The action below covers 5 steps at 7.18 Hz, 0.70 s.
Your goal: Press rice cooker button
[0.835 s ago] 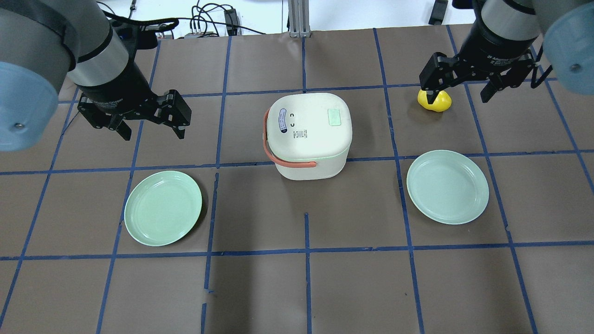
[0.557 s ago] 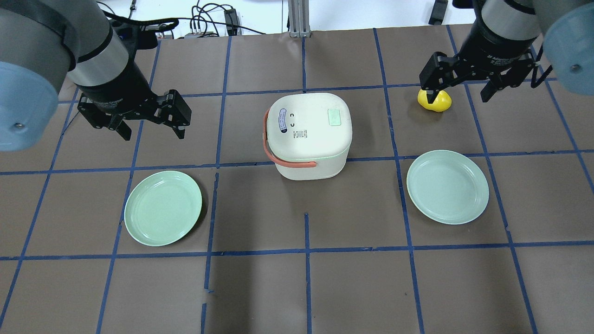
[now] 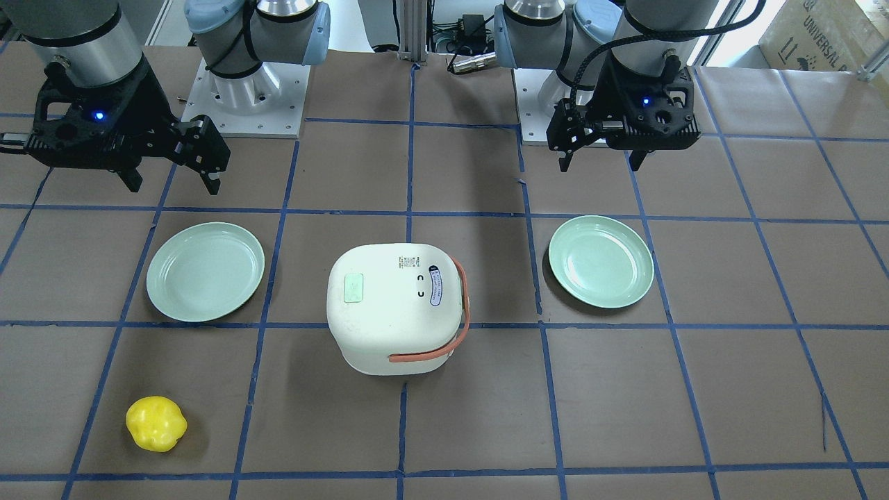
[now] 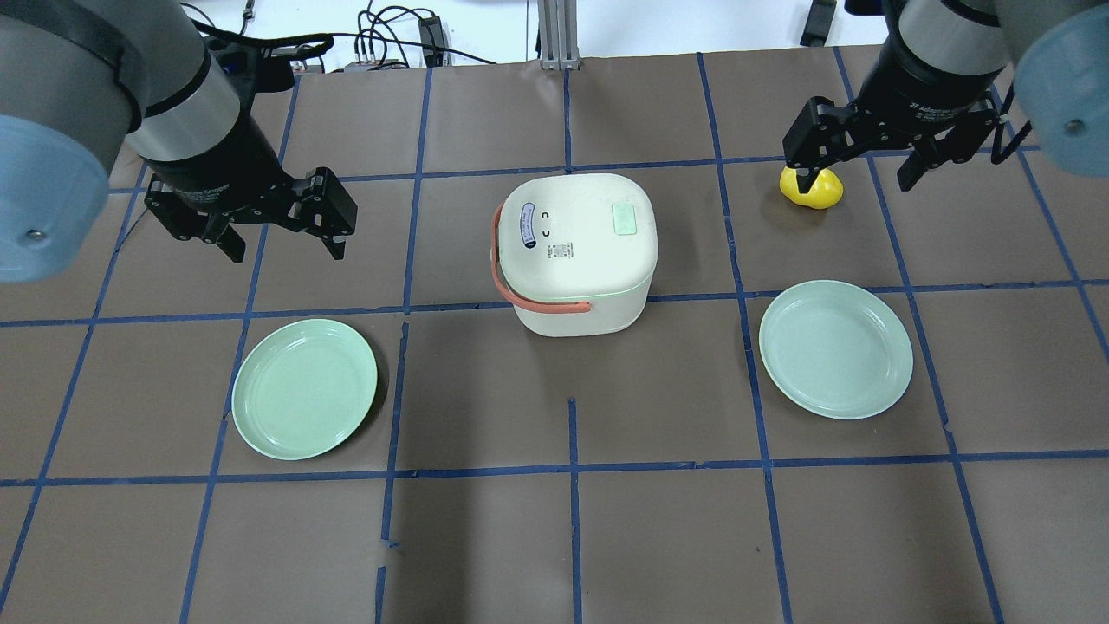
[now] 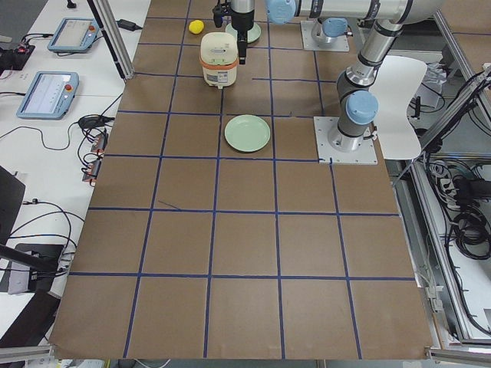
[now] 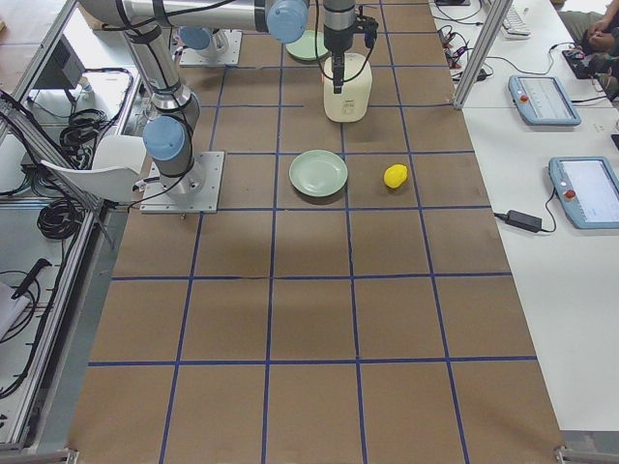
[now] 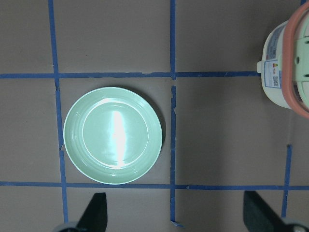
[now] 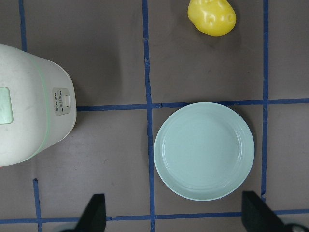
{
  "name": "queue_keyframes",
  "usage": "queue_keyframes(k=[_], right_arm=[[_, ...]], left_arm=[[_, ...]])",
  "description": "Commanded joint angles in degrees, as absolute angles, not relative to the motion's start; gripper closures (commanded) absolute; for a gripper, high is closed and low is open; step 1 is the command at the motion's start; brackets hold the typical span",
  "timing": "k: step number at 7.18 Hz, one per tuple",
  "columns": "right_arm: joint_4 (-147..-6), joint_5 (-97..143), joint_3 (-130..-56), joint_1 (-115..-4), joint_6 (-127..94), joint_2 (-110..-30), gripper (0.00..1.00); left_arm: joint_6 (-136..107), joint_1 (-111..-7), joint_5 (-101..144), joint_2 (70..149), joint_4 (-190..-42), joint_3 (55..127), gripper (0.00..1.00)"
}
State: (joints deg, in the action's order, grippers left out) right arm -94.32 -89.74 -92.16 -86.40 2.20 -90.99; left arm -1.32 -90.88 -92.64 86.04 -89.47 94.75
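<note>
The cream-white rice cooker (image 4: 576,260) stands shut in the middle of the table, its orange-red handle (image 4: 498,269) on its left side. It also shows in the front view (image 3: 392,312). A pale green patch (image 4: 625,218) sits on the lid. The right wrist view shows a small button panel (image 8: 62,101) on the cooker's side wall. My left gripper (image 4: 286,247) is open and empty, high and left of the cooker. My right gripper (image 4: 858,180) is open and empty, high and far right of the cooker. Both are well apart from the cooker.
A green plate (image 4: 305,388) lies front left of the cooker and another green plate (image 4: 836,348) front right. A yellow lumpy object (image 4: 823,192) lies on the table beyond the right plate. Blue tape lines grid the brown table.
</note>
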Motion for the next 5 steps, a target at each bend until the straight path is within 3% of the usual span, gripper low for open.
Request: queue_keyframes(k=[1, 5], right_arm=[[-94.31, -89.39, -92.46, -86.40, 1.85, -90.97, 0.00], [-90.90, -89.64, -91.32, -86.40, 1.75, -91.49, 0.00]], left_arm=[[-1.32, -90.88, -92.64, 86.04, -89.47, 94.75, 0.00], [-1.32, -90.88, -92.64, 86.04, -89.47, 94.75, 0.00]])
